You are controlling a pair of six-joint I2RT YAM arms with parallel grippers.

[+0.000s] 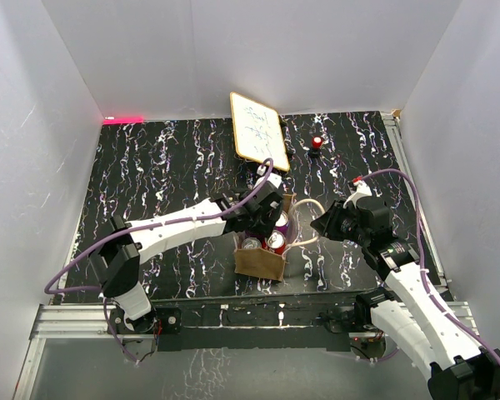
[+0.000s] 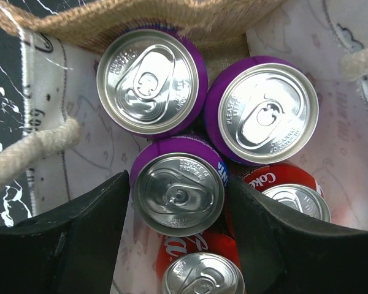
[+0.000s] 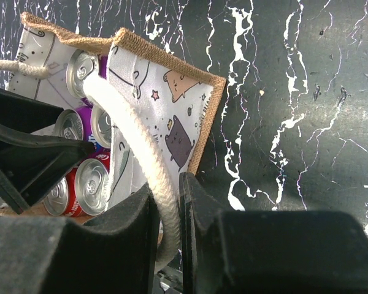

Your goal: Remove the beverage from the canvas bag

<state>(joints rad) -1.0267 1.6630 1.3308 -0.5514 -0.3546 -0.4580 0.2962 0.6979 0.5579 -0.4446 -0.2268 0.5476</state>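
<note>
The tan canvas bag (image 1: 258,262) stands open at the table's near middle, with purple and red soda cans inside. In the left wrist view my left gripper (image 2: 176,181) is open and down inside the bag (image 2: 141,18), its fingers (image 2: 98,233) straddling one purple can (image 2: 179,193) with narrow gaps. Two more purple cans (image 2: 150,79) and two red Coke cans (image 2: 202,278) stand around it. My right gripper (image 3: 165,190) is shut on the bag's cream rope handle (image 3: 129,135) and holds it out to the right of the bag (image 3: 172,122). Both show in the top view: the left gripper (image 1: 271,217), the right gripper (image 1: 325,223).
A wood-framed whiteboard (image 1: 257,129) leans at the back middle. A small red object (image 1: 317,142) sits to its right. The bag's other rope handle (image 2: 30,150) hangs at its left side. A metal rail (image 1: 233,317) runs along the table's near edge.
</note>
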